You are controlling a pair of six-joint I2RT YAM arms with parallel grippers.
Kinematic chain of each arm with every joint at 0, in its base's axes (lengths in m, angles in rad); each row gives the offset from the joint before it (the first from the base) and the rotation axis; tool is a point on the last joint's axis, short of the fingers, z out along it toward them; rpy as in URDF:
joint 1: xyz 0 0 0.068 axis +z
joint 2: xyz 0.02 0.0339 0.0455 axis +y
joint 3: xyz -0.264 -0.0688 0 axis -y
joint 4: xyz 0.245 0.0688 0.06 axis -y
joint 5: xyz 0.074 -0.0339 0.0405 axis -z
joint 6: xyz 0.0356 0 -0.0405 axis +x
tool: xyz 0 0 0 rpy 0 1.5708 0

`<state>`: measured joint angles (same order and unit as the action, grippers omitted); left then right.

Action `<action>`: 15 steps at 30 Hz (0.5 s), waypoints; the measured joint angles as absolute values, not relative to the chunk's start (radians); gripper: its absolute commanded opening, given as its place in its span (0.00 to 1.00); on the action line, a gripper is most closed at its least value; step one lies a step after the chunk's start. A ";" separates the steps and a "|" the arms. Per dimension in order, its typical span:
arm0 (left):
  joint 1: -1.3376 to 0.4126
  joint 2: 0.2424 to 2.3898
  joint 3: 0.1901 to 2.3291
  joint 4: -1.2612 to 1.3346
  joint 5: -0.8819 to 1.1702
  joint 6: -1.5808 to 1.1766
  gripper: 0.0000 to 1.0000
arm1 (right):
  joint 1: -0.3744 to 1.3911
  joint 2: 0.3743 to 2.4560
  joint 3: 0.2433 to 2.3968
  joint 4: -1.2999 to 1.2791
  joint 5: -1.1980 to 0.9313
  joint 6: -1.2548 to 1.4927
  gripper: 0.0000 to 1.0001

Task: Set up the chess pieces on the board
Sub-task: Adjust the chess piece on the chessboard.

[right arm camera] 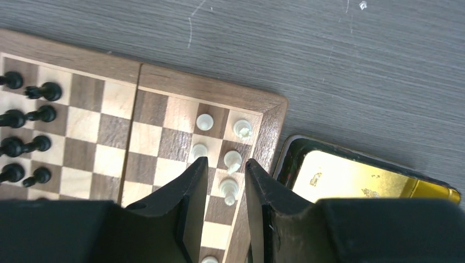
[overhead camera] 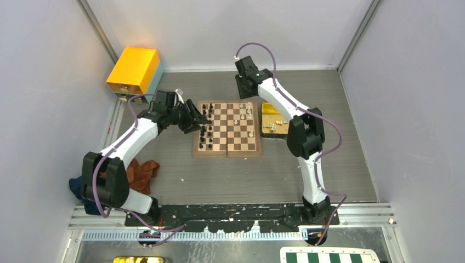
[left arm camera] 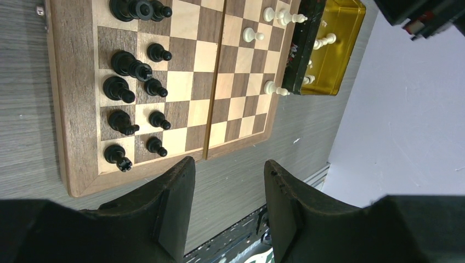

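Status: mid-setup, working the white side. My right gripper [right arm camera: 226, 162] hangs over the far corner of the board [right arm camera: 219, 99] on the right arm's side. The jaws are apart and empty, high above the white pieces. The white pieces [right arm camera: 204, 121] stand in two columns, and my fingertips [right arm camera: 200, 164] hover well above them. My left gripper [left arm camera: 227, 171] is unclenched and empty. It sits off the board's edge over the table [left arm camera: 22, 109], near the black pieces [left arm camera: 130, 64], which stand in two columns on the left arm's side. I can't tell whether that side is complete. More white figures sit in the gold tray [left arm camera: 335, 52] just beside the board, and white's columns show bare squares, so white isn't done. My guess is that this is just after a placement. The next move calls for no lift, since the fingers already clear the pieces. I'd swing to the tray, pinch one small figure by its body, and stand it on a free square in white's columns. The main risk is a finger clipping an adjacent piece and toppling it.
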<state>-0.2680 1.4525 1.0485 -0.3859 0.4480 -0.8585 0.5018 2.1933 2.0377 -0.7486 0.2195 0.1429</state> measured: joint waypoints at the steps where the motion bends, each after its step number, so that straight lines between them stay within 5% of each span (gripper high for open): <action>1: -0.268 1.451 1.048 -0.386 0.448 -0.859 0.50 | 0.506 2.182 2.037 -0.750 0.222 0.141 0.37; 15: -0.268 1.405 1.033 -0.387 0.437 -0.859 0.50 | 0.646 2.069 1.865 -0.765 0.231 0.159 0.37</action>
<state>-0.2680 1.4048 1.0328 -0.3870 0.4366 -0.8585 0.6464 2.0686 1.8648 -0.7647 0.2310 0.1585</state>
